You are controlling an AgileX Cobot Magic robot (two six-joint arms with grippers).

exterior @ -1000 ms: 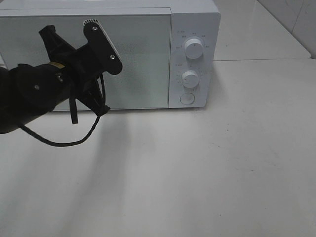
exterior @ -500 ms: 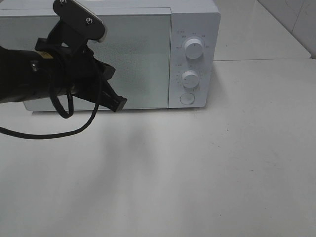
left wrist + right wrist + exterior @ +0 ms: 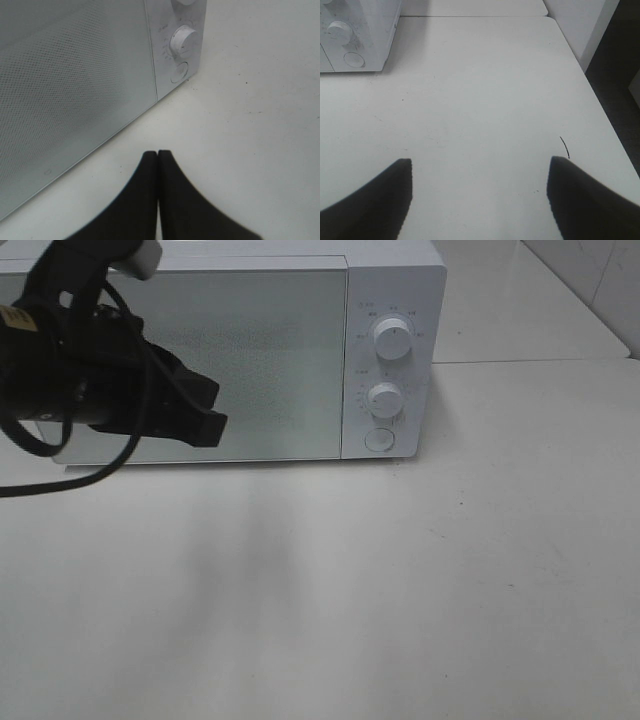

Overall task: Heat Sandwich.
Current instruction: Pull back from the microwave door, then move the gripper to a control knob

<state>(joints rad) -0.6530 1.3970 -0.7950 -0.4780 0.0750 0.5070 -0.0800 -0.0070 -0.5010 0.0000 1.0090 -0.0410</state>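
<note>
1. While you scan the high view, take the flat white table (image 3: 420, 600) first. It fills the lower half of the frame, and no plate or food shows on the part you can see.
2. The boxy white microwave oven (image 3: 400, 262) sits across the top of the frame. Its grey speckled glass door (image 3: 280, 360) is shut flush, just as it was a second ago.
3. The black left arm (image 3: 70, 380) is what changed. A second ago it hung in front of the door's middle, and it has since swung up into the upper left corner of the frame, still in front of the door's left part.
4. The left gripper (image 3: 210, 426) has its fingers pressed together on nothing. It now points toward the centre of the frame, over the door's left part.
5. The right gripper (image 3: 481, 161) is absent from the high view. Its own camera shows the jaws standing wide apart over bare table, holding nothing.
6. The two round white knobs (image 3: 393, 338) and the round white button (image 3: 379, 440) at the upper right of centre look unturned.
7. The sandwich appears in no view, and you cannot tell whether it lies behind that door. If it does, the arm's shift likely means the next step is setting the timer.
</note>
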